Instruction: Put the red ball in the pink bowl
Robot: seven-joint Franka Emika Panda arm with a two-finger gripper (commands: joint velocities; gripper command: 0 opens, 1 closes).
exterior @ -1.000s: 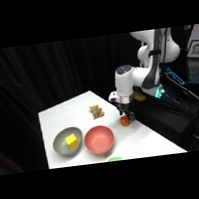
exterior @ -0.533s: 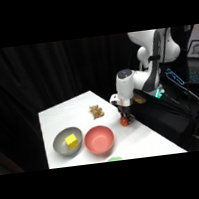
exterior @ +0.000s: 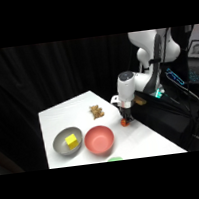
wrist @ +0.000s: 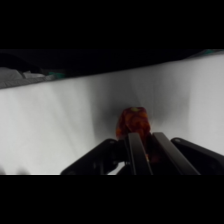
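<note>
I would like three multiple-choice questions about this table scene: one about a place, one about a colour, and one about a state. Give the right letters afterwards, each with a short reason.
1. Where is the red ball?
A. in the pink bowl
B. on the table under the hand
C. in the grey bowl

2. What colour is the cube that lies in the grey bowl?
A. yellow
B. blue
C. black

3. In what state is the pink bowl?
A. holding the ball
B. turned upside down
C. upright and empty

Answers:
1 B: in the side view the ball lies on the white table right below the hand, and the wrist view shows it at the fingers.
2 A: the cube is clearly yellow.
3 C: the bowl's open side faces up and nothing is inside.
</note>
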